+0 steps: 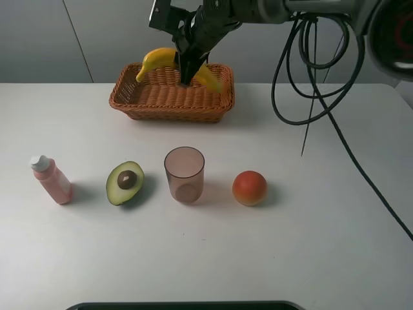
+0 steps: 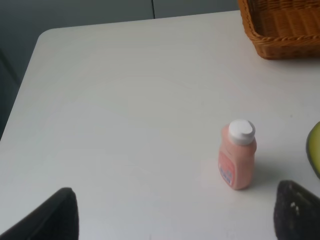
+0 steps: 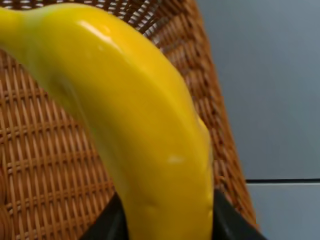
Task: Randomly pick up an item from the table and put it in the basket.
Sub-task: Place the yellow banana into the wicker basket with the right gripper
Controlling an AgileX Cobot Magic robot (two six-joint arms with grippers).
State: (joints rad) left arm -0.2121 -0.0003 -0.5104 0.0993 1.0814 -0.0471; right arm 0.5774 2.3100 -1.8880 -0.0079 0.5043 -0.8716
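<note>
The yellow banana hangs over the brown wicker basket at the back of the white table. My right gripper is shut on the banana's middle and holds it above the basket's inside. In the right wrist view the banana fills the frame, with the basket's weave below it and the dark fingers on both sides. My left gripper is open and empty above the table's left part; its arm does not show in the exterior high view.
In a row on the table stand a pink bottle with a white cap, a halved avocado, a translucent brown cup and a round orange-red fruit. Black cables hang at the right. The bottle also shows in the left wrist view.
</note>
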